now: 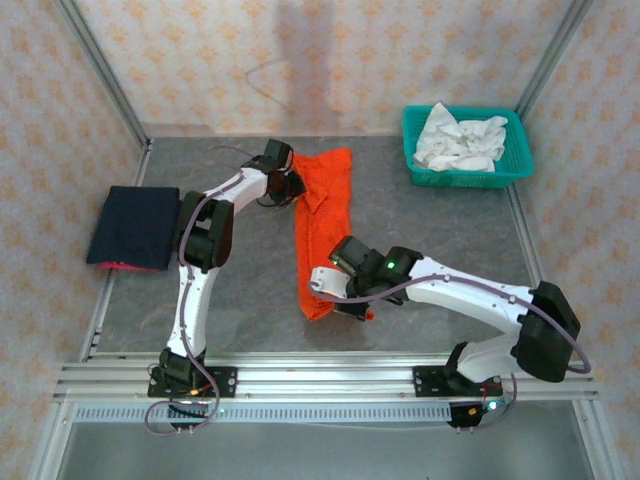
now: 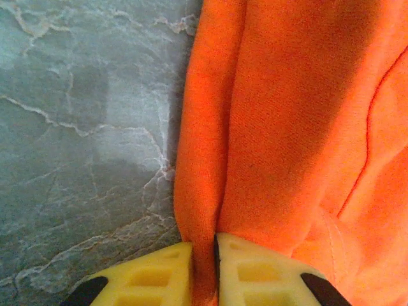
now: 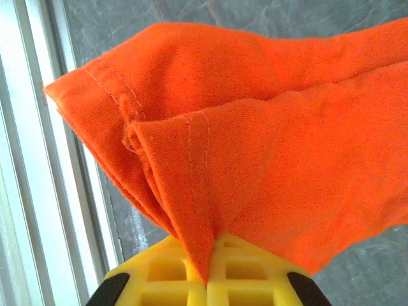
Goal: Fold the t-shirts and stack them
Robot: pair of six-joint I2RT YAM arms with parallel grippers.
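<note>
On the grey marbled counter (image 1: 250, 290), the left gripper (image 2: 204, 247) pinches a side fold of the orange t-shirt (image 1: 325, 215) and the right gripper (image 3: 207, 258) clamps its hem; the shirt lies long between them, only part-folded. Left of the left gripper the navy t-shirt (image 1: 135, 225) lies folded, so stacking seems yet to come.

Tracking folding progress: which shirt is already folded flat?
The navy shirt, a neat rectangle on the far left. The orange shirt is a long rumpled strip; the white cloth lies crumpled in the basket.
</note>
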